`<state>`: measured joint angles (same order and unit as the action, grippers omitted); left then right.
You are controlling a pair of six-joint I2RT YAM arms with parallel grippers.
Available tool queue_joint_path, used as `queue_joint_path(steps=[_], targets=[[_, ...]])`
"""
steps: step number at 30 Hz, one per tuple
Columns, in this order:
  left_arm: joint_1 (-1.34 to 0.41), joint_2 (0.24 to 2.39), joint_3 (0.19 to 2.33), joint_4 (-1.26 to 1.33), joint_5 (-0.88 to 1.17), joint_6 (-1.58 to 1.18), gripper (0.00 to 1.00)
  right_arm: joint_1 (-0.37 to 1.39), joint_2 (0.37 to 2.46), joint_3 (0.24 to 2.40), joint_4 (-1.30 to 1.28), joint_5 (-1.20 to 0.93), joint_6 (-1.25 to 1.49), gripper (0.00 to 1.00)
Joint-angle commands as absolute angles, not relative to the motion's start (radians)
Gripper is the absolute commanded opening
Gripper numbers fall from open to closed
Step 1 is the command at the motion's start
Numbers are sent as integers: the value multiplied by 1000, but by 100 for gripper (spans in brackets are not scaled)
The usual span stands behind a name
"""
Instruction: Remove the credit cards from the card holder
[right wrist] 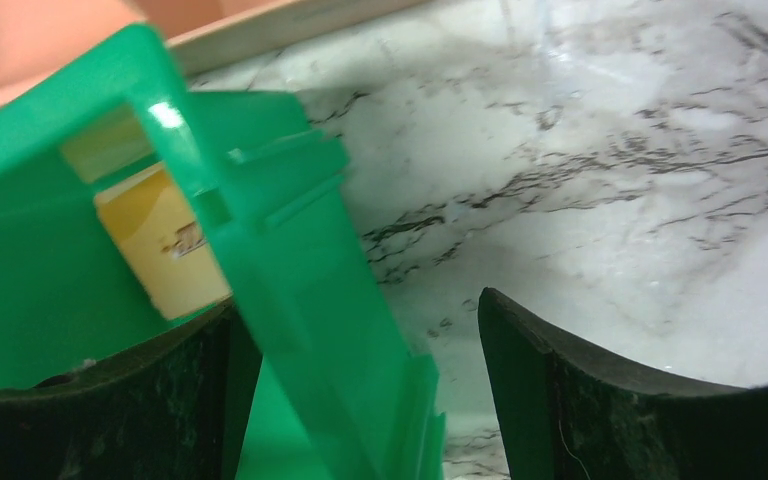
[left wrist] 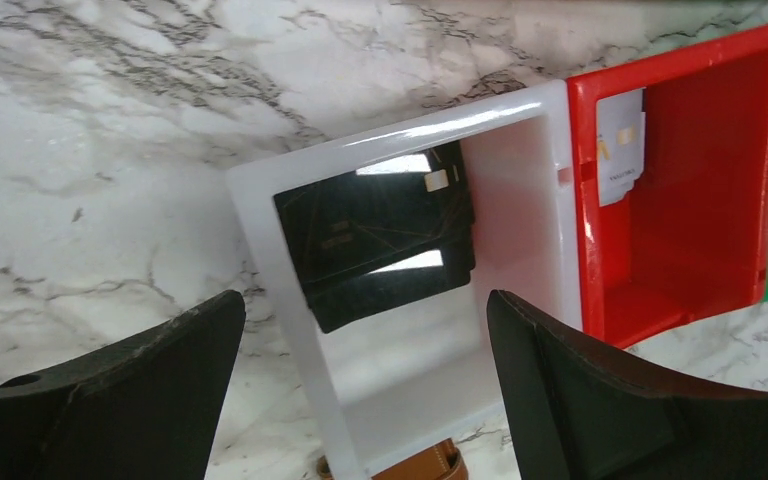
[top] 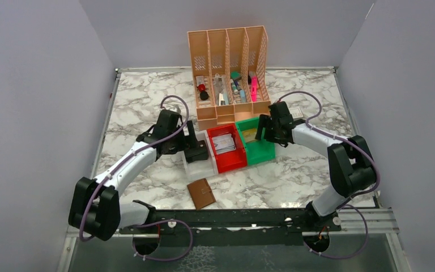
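Note:
The brown card holder [top: 201, 193] lies closed on the marble near the front; only its edge [left wrist: 400, 466] shows in the left wrist view. Pale credit cards [top: 224, 143] lie in the red bin [top: 227, 163]. One white card [left wrist: 620, 145] leans against that bin's wall. Two dark cards [left wrist: 375, 235] lie in the white bin [left wrist: 260, 250], and a yellow card [right wrist: 160, 240] lies in the green bin [right wrist: 290, 260]. My left gripper [left wrist: 365, 310] hangs open and empty over the white bin. My right gripper [right wrist: 355, 310] is open, its fingers either side of the green bin's right wall.
A peach desk organizer [top: 229, 73] with pens and small items stands behind the three bins. Grey walls enclose the table on three sides. A black rail [top: 232, 218] runs along the near edge between the arm bases.

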<state>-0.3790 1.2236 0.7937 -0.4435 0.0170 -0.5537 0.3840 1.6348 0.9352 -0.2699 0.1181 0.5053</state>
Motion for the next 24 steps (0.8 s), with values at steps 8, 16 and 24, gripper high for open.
queue_joint_path(steps=[8,16,24], targets=[[-375,1372,845,-221,186,-551,92,380,1623,971,-213,-151,512,84],[-373,1496,956,-202,170,-509,91,375,1688,1039,-227,-155,502,85],[-373,1522,984,-227,128,-486,91,359,1721,1068,-212,-173,500,85]])
